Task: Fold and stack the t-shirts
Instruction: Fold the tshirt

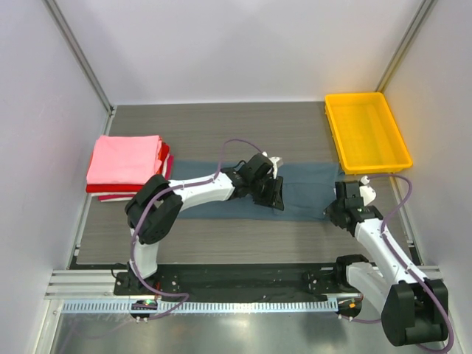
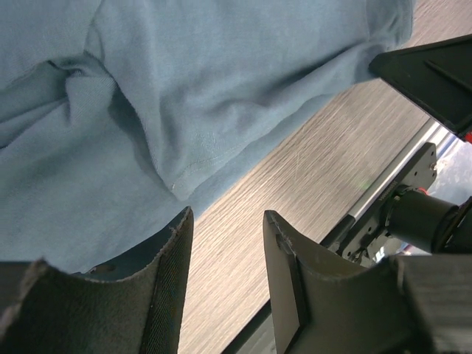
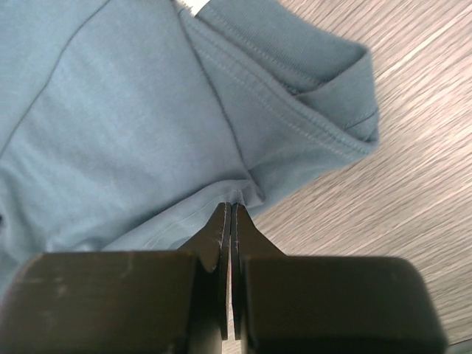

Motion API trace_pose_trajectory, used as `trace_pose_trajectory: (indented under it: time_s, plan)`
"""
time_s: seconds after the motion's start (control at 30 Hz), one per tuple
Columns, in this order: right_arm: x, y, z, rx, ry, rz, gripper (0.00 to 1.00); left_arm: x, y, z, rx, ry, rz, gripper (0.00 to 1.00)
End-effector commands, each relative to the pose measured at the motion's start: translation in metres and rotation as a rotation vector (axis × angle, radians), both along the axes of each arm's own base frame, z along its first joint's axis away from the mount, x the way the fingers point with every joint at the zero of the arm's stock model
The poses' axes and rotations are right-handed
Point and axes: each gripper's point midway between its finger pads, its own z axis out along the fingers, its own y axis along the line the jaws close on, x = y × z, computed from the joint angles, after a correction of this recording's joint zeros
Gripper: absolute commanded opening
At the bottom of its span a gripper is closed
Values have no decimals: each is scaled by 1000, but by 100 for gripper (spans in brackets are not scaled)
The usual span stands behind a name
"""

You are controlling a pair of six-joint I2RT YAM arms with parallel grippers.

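The slate blue-grey t-shirt (image 1: pixel 302 188) lies spread flat across the middle of the table. My left gripper (image 1: pixel 274 198) is open and empty over the shirt's near edge; in the left wrist view (image 2: pixel 228 214) its fingers frame bare table beside the shirt's hem (image 2: pixel 221 88). My right gripper (image 1: pixel 335 210) is shut on the shirt's near right edge; in the right wrist view (image 3: pixel 231 206) the fabric (image 3: pixel 147 110) bunches at its tips. A folded stack sits at the left: a pink t-shirt (image 1: pixel 125 158) on top, a red one (image 1: pixel 164 158) under it, then a white one, and a crimson one at the bottom.
A yellow plastic tray (image 1: pixel 375 165) stands at the back right, just beyond the shirt's right end. Grey walls and metal frame posts close in the table. The black base rail (image 1: pixel 243 276) runs along the near edge.
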Motion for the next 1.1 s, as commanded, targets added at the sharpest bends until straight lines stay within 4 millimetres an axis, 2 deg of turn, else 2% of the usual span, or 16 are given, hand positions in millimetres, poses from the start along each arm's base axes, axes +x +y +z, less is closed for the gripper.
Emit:
trace_pose_trajectory:
  time_s: [0.0,0.07,0.17,0.3,0.43,0.6,0.63,0.73,0.77,0.83,0.87,0.97,1.0,1.03,1.07]
  plan:
    - [1,11,12,70,-27,-6,1,0,-10,29,-41,-100,-61,44]
    - [1,17,16,111,-14,-13,1,0,-18,35,-47,-153,-103,44]
    - [2,21,20,135,40,-31,1,-6,-32,35,-35,-226,-154,45]
    - [3,27,23,168,121,-52,1,-1,-45,32,-42,-331,-162,49]
    - [12,31,32,200,126,-78,1,7,-54,35,-38,-449,-180,50]
    - [17,32,38,252,151,-116,1,9,-75,37,-124,-563,-214,49]
    - [20,32,39,266,156,-124,1,9,-75,28,-115,-573,-216,49]
    - [22,40,40,322,179,-115,1,9,-83,30,-128,-650,-230,48]
    - [22,39,37,333,194,-123,1,3,-86,30,-130,-682,-246,48]
    - [22,44,38,362,205,-112,1,7,-87,31,-118,-802,-245,49]
    - [24,37,37,372,204,-142,1,3,-90,29,-111,-830,-253,49]
    - [25,36,39,399,203,-148,1,3,-92,24,-136,-864,-246,49]
    - [25,33,40,410,203,-160,1,3,-97,33,-182,-891,-231,49]
    - [25,33,40,420,206,-162,1,0,-94,25,-185,-893,-233,50]
    - [25,34,40,435,210,-156,1,-1,-98,36,-235,-936,-211,51]
